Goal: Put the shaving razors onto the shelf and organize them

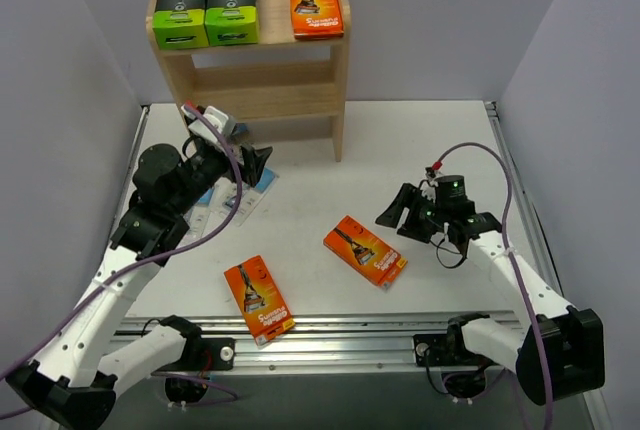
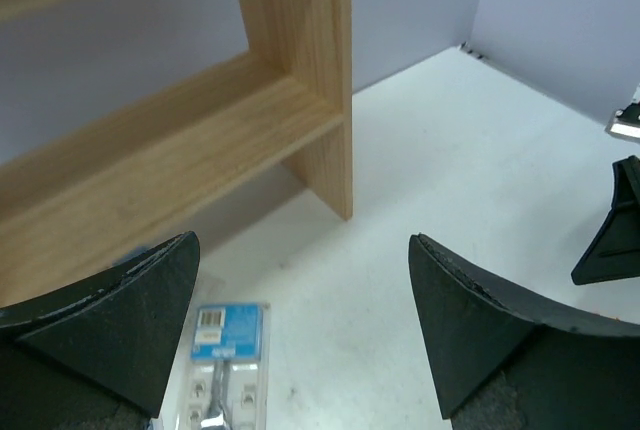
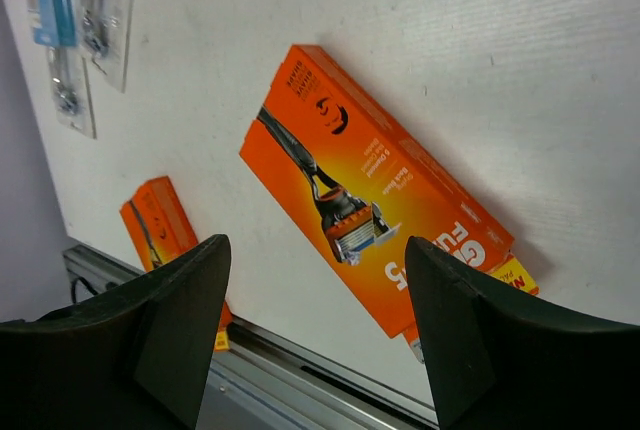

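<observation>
The wooden shelf point(image 1: 262, 90) stands at the back left. Its top tier holds two black-and-green razor boxes point(image 1: 182, 10) point(image 1: 231, 7) and an orange razor box point(image 1: 315, 7). Two more orange boxes lie flat on the table, one mid-right point(image 1: 365, 250) and one near the front point(image 1: 258, 298). Clear blister packs with blue cards point(image 1: 232, 200) lie partly under my left arm. My left gripper point(image 1: 255, 162) hovers open and empty, with one blister pack point(image 2: 225, 370) just below its left finger. My right gripper point(image 1: 398, 212) is open above the mid-right orange box point(image 3: 380, 210), not touching it.
The shelf's right side panel point(image 2: 315, 80) rises just ahead of my left gripper point(image 2: 303, 250). A metal rail point(image 1: 340, 330) runs along the table's front edge. Grey walls close in on both sides. In the right wrist view, the front orange box point(image 3: 165, 225) and two blister packs point(image 3: 70, 60) lie beyond my right gripper point(image 3: 315, 245).
</observation>
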Tool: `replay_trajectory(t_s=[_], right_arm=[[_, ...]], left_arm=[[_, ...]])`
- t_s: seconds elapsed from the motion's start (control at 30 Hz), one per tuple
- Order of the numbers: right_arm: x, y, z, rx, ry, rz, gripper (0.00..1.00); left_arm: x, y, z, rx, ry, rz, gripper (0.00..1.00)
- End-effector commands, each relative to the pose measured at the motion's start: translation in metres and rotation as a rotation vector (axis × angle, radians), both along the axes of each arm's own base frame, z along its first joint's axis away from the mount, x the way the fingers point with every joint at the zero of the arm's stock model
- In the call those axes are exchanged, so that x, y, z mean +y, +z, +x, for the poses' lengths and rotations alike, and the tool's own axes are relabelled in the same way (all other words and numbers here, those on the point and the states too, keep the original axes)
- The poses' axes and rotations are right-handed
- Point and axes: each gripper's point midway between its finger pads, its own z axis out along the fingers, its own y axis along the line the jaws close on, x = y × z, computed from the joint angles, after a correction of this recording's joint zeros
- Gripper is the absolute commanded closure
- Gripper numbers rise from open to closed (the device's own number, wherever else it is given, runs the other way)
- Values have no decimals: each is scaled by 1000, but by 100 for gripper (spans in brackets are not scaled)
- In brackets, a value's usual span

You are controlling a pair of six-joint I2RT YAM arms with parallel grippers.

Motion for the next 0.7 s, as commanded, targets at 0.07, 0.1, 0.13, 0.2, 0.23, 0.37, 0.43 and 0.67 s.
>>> replay_trajectory(t_s=[0.07, 0.1, 0.13, 0.2, 0.23, 0.37, 0.43, 0.67], right_arm=[[-9, -25, -21, 67, -86, -166, 35], [-6, -25, -26, 67, -81, -171, 36], [-10, -30, -29, 78, -102, -196, 37], [-5, -29, -38, 87, -110, -197, 38], [-7, -32, -40, 91, -128, -217, 39], [1, -37, -52, 105, -145, -268, 42], [12, -40, -62, 124, -133, -267, 44], [15, -49, -78, 123, -235, -275, 57]], left_arm=[[28, -34, -18, 78, 113, -71, 6], [35, -36, -18, 67, 149, -86, 6], [39, -39, -20, 65, 167, -96, 6], [54, -55, -25, 67, 232, -123, 6], [56, -63, -26, 77, 246, -129, 6], [68, -79, -33, 96, 302, -130, 6], [67, -81, -37, 87, 322, -88, 6], [81, -80, -44, 62, 413, -73, 6]])
